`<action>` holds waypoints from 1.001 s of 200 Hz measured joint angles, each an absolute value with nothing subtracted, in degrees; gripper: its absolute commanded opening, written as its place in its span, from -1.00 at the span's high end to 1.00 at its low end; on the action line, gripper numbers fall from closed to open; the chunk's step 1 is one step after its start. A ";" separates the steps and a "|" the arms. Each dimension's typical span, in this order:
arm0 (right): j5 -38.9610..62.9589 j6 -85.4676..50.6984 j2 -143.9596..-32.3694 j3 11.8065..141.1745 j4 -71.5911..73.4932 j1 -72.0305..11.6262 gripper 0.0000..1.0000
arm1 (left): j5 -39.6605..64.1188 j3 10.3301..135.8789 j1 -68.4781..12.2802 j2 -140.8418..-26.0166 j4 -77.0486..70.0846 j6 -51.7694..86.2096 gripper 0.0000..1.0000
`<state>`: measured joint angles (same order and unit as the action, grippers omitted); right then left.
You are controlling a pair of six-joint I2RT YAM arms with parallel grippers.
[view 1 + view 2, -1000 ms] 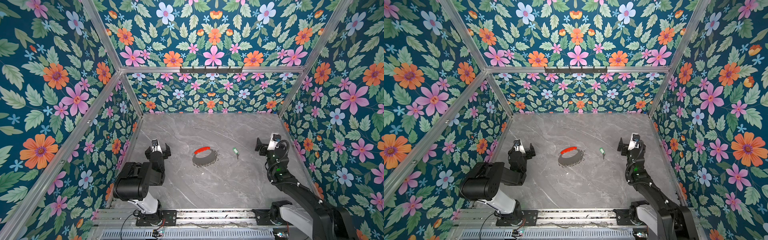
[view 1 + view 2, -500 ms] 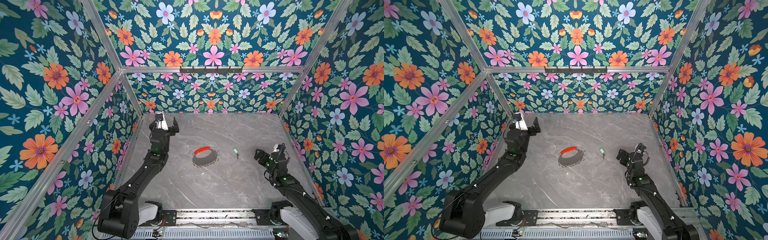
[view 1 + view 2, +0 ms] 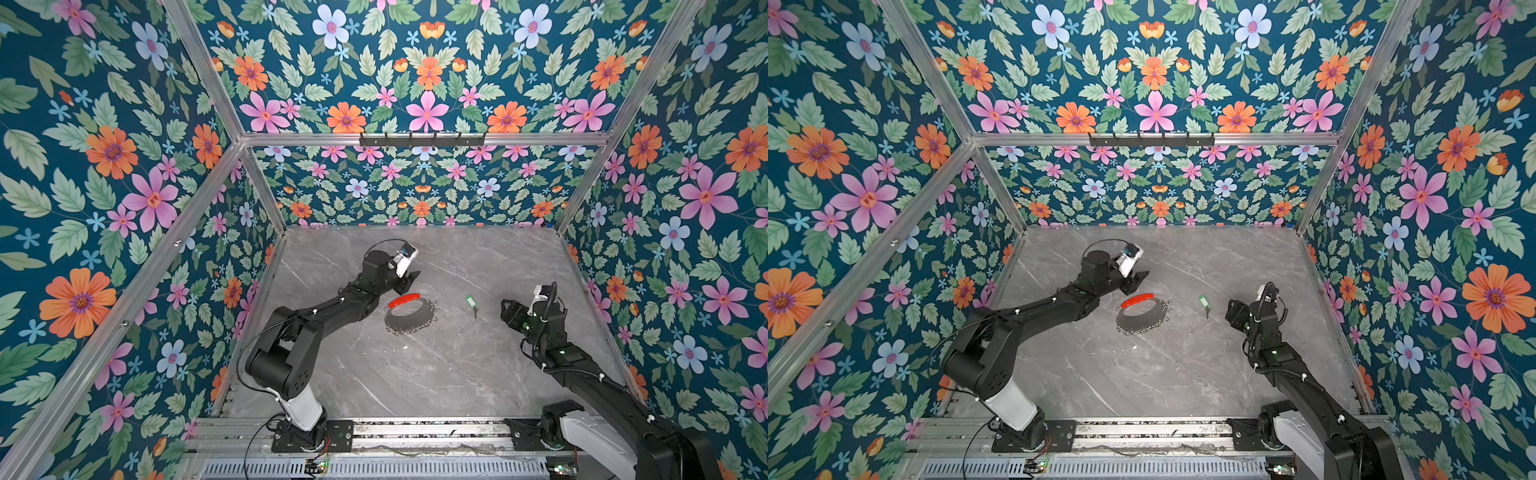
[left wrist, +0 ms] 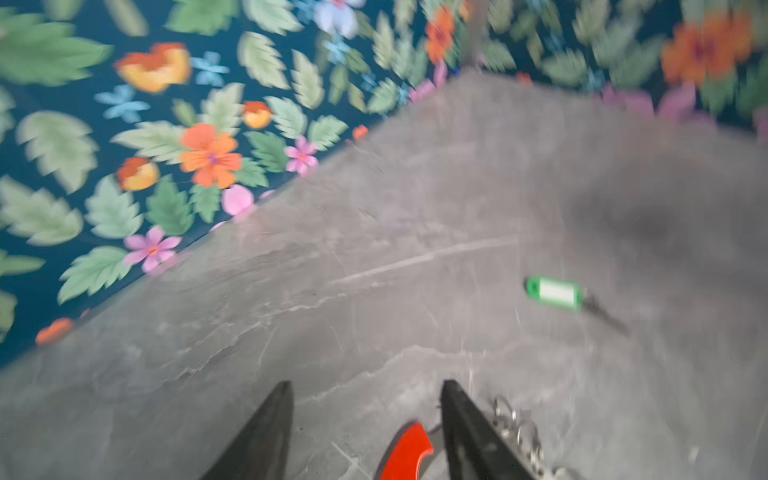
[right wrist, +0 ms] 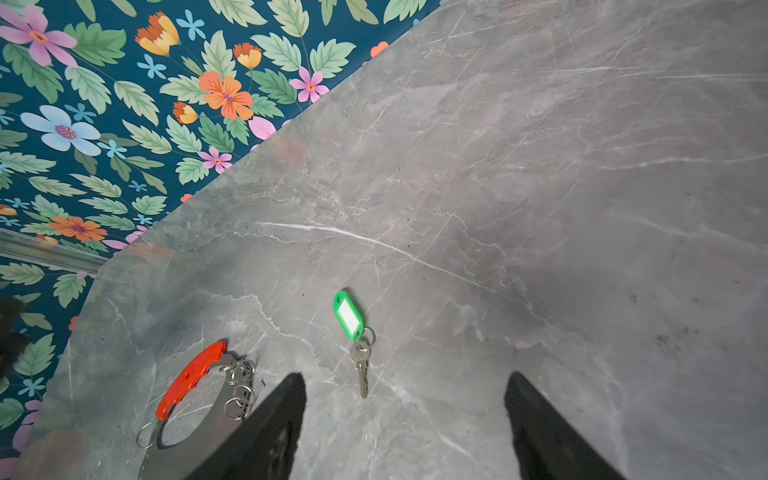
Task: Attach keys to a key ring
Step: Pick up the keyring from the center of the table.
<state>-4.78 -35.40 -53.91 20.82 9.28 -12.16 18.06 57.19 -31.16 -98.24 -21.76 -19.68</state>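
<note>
Right wrist view: key point(image 5: 355, 345) flat on counter point(image 5: 540, 208), just ahead of right hand point(image 5: 405, 376) — wide open, empty, lined up for pickup. Key ring point(image 5: 189, 380) nearby; left hand point(image 4: 366, 384) part-open above red arc point(image 4: 409, 449), ungripped — probably to grasp it.

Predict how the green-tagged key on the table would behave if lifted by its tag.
The key joins its green tag through a small ring, so it would probably dangle and swing rather than stay stiff. Thin and flat on the smooth table, it may slide when pushed. It looks light.
</note>
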 measured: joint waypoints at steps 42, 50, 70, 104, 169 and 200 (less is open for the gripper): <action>-4.71 -35.79 -54.48 20.86 9.32 -12.21 -0.51 | 20.78 63.99 -32.86 -103.50 -12.10 -37.39 0.28; -4.69 -35.83 -54.65 20.93 9.30 -12.21 -0.53 | 20.80 64.84 -33.50 -104.47 -10.17 -39.79 0.39; -4.64 -35.99 -54.94 20.99 9.43 -12.21 -0.58 | 20.75 67.13 -35.05 -106.98 -4.71 -45.36 0.48; -4.49 -36.01 -55.31 21.04 9.45 -12.21 -0.62 | 18.96 68.60 -36.12 -108.84 1.85 -50.92 0.46; -4.05 -36.23 -56.27 21.32 9.72 -12.21 -0.62 | 17.37 70.11 -38.63 -111.59 6.07 -54.13 0.46; -4.05 -36.34 -56.34 21.37 9.72 -12.21 -0.62 | 16.49 70.54 -39.53 -112.81 6.39 -54.52 0.46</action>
